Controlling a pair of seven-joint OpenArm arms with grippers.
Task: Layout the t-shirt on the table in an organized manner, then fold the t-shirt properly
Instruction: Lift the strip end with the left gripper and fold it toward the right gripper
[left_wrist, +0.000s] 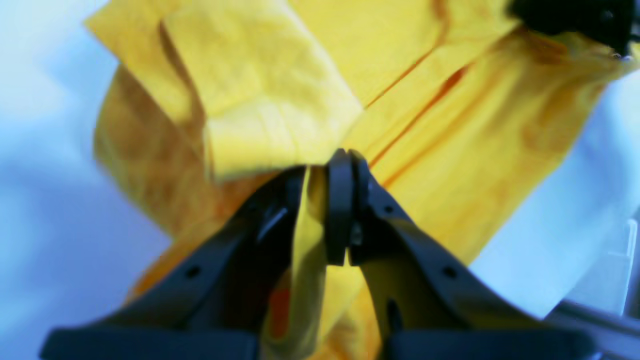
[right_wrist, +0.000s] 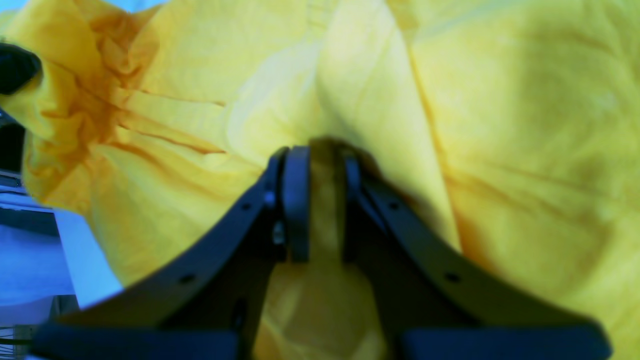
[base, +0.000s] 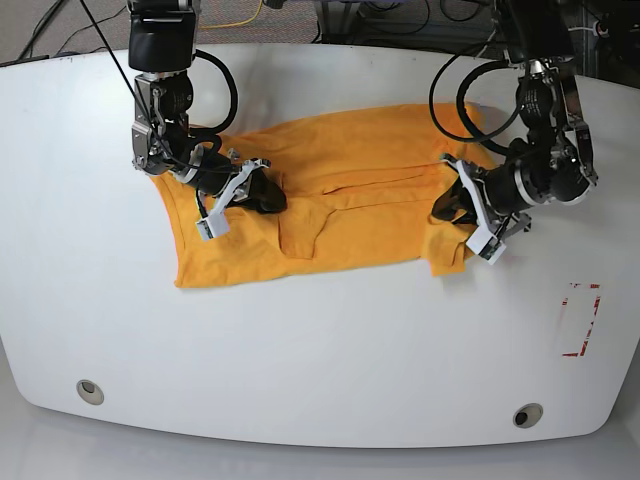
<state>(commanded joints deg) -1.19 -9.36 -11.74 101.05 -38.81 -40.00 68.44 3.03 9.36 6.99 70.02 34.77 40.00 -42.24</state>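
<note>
Left wrist view: the left gripper (left_wrist: 327, 210) has its jaws pinched on a fold of the t-shirt (left_wrist: 450, 125), which fills the middle and top of the frame with bluish-white table (left_wrist: 45, 200) on both sides. Right wrist view: the right gripper (right_wrist: 315, 205) is clamped on a bunch of the same yellow cloth, filling nearly the whole frame. Base view: the t-shirt (base: 340, 200) lies spread across the upper middle of the table (base: 330, 350), a red rectangular outline (base: 580, 320) at lower right, and both grippers sit at the cloth's two ends.
</note>
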